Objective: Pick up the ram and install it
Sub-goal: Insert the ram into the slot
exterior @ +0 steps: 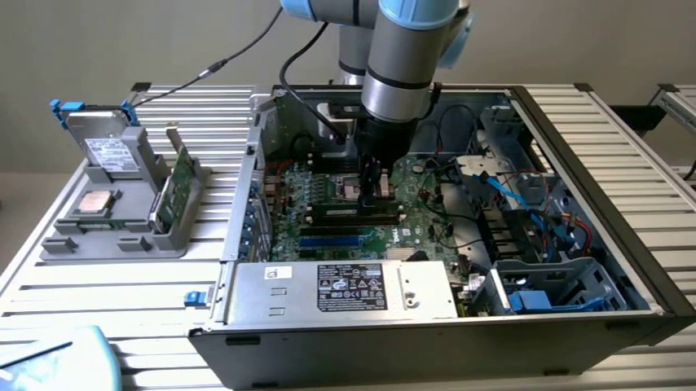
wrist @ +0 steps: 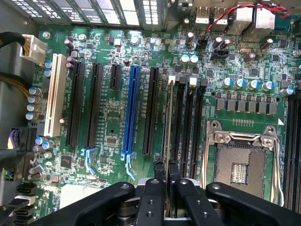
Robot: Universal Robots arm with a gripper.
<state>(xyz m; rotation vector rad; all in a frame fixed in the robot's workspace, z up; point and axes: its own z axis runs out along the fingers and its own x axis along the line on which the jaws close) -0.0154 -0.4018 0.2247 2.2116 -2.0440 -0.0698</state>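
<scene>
My gripper [exterior: 376, 194] reaches down into the open computer case [exterior: 609, 212], over the motherboard [exterior: 419, 199]. In the wrist view the gripper [wrist: 165, 170] is shut on the ram [wrist: 168, 117], a thin green stick seen edge-on. The ram runs lengthwise along the black memory slot farthest from the socket [wrist: 242, 165]. Whether it sits fully in the slot I cannot tell. The two black fingers [wrist: 159, 172] press on either side of the ram's middle.
A grey fixture [exterior: 109, 236] outside the case, at the exterior view's left, holds another green stick [exterior: 178, 186], a silver processor chip [exterior: 96, 202] and a grey drive [exterior: 109, 151]. The power supply [exterior: 348, 289] lines the case front. Cables [exterior: 544, 204] crowd the case's right part.
</scene>
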